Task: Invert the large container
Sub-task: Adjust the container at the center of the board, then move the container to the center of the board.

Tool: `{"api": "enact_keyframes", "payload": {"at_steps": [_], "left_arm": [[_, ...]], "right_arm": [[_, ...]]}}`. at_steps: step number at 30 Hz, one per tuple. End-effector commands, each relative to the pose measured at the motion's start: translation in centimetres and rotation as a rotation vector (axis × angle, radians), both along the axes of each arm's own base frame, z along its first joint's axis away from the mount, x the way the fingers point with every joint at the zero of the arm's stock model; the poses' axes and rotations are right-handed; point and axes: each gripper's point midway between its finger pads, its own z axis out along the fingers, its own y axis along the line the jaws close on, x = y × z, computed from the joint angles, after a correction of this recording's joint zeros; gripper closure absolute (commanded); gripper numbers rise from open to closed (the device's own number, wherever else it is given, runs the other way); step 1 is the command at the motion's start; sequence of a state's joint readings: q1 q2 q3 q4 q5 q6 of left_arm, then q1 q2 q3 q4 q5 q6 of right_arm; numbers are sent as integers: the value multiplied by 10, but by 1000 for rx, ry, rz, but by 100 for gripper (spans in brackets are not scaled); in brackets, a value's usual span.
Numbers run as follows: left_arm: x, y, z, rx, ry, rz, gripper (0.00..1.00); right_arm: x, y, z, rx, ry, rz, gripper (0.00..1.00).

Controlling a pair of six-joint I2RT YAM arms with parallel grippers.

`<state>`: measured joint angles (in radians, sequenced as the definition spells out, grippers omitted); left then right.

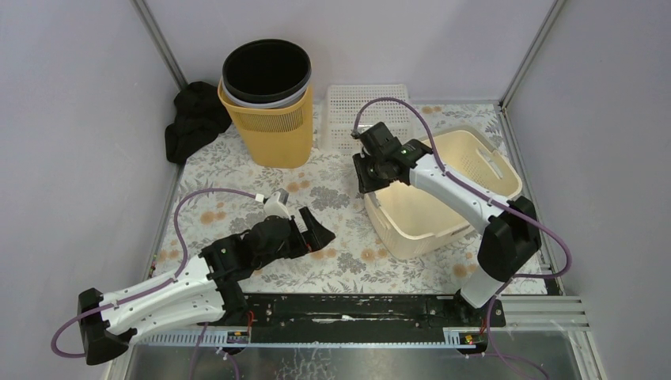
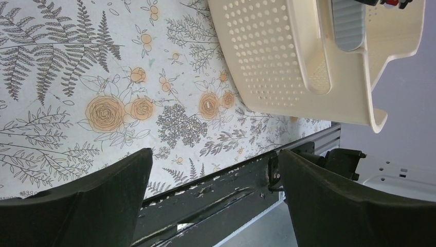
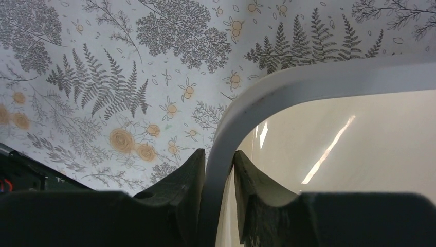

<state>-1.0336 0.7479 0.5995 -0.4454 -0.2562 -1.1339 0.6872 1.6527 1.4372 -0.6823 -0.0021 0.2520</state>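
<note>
The right arm [image 1: 451, 186], the farther one, had its jaws clenched on the left rim corner of the cream basket [image 1: 427, 212], which stood upright on the right of the bench [image 1: 237, 170] with its length running far-right, while the left arm [image 1: 182, 289] held its jaws released and empty alongside.

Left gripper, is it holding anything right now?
No, the left gripper stands wide open over the flowered table cover, with nothing between its jaws.
</note>
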Motion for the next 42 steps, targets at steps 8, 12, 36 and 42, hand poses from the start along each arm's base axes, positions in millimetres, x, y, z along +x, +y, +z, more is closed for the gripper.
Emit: {"api": "enact_keyframes", "payload": {"at_steps": [8,12,36,42], "left_arm": [[9,2,6,12,-34,36,0],[11,-3,7,30,-33,28,0],[24,-7,32,84,-77,31,0],[28,-8,42,110,-109,23,0]], "right_arm": [[14,87,82,430,-26,93,68],[30,114,94,544,-18,74,67],[49,-50,115,208,-192,-265,9],[1,-99,127,191,-204,-446,8]]}}
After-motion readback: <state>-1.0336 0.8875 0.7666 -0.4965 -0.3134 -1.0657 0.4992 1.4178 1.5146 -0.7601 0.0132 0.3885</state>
